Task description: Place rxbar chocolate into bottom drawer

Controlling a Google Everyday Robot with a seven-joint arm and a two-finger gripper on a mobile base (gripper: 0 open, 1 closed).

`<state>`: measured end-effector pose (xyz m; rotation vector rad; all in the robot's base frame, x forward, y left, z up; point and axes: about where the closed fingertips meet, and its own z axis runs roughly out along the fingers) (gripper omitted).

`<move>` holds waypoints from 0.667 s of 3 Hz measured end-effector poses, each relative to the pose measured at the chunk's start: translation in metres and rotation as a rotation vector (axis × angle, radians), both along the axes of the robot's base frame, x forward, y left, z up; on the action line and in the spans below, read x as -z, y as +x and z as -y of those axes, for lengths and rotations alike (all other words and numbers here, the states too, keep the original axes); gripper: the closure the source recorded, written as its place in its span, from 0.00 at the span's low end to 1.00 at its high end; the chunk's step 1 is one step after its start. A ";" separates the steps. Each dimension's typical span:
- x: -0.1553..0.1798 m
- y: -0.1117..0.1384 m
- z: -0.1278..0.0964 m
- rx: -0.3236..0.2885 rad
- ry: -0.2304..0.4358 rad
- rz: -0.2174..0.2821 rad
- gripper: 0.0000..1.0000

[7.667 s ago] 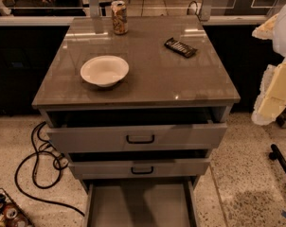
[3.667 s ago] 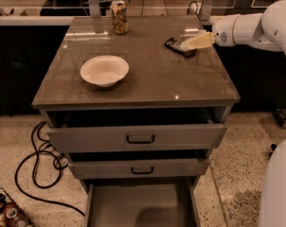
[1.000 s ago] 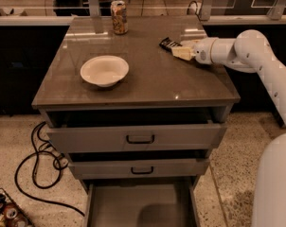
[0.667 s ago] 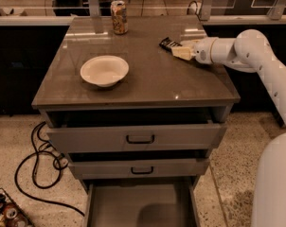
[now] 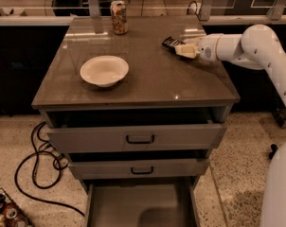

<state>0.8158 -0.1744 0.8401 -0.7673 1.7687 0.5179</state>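
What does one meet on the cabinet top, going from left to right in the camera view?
Bowl → can → rxbar → gripper, at the bar on the top's right side.

The hand [image 5: 181,49] sits at the tabletop's [image 5: 147,86] right rear, and the pulled-out lowest grey metal drawer [image 5: 139,206] lies open from above, beneath two projecting upper drawers [image 5: 136,138].

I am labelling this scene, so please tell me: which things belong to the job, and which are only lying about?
Job:
- black-wrapped flat rxbar chocolate, on the cabinet top
- open grey metal bottom drawer
- cream two-finger gripper, at the bar

Lying about:
- white round bowl
- printed drink can
- black floor cable
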 end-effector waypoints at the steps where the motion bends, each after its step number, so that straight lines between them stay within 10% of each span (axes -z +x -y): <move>1: -0.036 -0.022 0.011 0.004 -0.033 0.047 1.00; 2: -0.067 -0.049 0.022 0.011 -0.064 0.089 1.00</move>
